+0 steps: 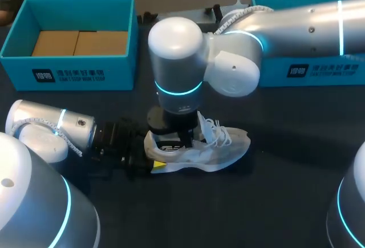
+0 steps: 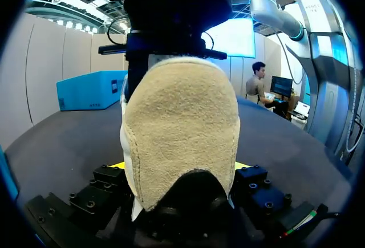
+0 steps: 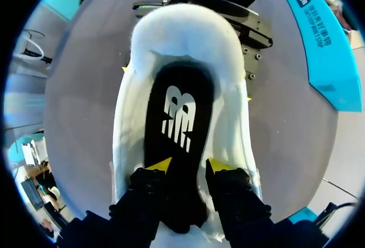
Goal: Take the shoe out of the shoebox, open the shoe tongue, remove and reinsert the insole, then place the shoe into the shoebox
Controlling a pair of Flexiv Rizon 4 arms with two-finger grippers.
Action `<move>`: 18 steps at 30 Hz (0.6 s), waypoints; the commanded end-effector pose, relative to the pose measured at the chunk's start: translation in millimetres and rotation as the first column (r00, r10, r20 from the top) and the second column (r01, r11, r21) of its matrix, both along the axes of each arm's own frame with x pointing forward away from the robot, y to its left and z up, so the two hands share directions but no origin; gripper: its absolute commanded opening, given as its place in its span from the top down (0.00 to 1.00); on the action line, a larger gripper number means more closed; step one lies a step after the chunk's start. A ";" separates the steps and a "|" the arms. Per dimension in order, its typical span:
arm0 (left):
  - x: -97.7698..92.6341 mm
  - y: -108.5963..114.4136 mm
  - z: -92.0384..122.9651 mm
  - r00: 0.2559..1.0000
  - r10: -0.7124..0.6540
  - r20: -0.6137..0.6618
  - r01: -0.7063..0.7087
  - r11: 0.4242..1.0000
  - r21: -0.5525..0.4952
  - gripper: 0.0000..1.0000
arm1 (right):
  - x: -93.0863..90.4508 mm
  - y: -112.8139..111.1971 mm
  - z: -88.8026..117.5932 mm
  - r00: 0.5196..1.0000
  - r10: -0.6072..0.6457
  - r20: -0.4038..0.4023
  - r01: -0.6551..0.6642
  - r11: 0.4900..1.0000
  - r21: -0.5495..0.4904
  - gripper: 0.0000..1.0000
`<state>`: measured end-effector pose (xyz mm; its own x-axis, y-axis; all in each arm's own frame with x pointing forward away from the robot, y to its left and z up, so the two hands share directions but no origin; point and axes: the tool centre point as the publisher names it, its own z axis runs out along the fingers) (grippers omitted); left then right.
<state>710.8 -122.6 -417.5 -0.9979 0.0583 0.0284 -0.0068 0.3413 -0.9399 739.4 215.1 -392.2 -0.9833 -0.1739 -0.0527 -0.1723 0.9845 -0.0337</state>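
Observation:
A white shoe (image 1: 219,148) lies on its sole mid-table, toe to the right, laces loose. My left gripper (image 1: 153,159) comes in from the left and its fingers clasp the beige heel (image 2: 179,128) from both sides. My right arm's wrist (image 1: 174,125) hangs straight above the shoe's opening. In the right wrist view my right gripper (image 3: 189,165) is inside that opening. Its yellow tips stand apart just over the black insole (image 3: 179,111), which lies flat in the shoe, and nothing is pinched between them.
An open teal shoebox (image 1: 68,68) with cardboard inside stands at the back left. A second teal box (image 1: 319,68) stands at the back right, partly behind my right arm. The dark tabletop (image 1: 285,191) spreads in front of the shoe.

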 end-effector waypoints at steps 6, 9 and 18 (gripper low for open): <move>-1.6 -1.0 -0.8 1.000 0.000 0.000 0.000 1.000 0.001 1.00 | -13.0 9.5 -23.5 0.998 0.001 -0.063 0.000 1.000 0.020 0.65; -1.6 -1.0 -0.8 1.000 0.000 0.000 0.000 1.000 0.001 1.00 | -19.9 8.9 -26.6 0.997 -0.024 -0.075 0.025 0.999 0.022 0.84; -1.6 -1.0 -0.8 1.000 0.000 0.000 0.000 1.000 0.001 1.00 | -27.7 -15.7 7.9 0.995 -0.096 -0.007 0.096 0.995 -0.033 1.00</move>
<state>709.6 -123.5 -417.4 -0.9978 0.0604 0.0278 -0.0056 0.3395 -0.9406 722.4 210.0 -400.5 -0.9964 -0.0844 -0.0083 -0.0839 0.9954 -0.0470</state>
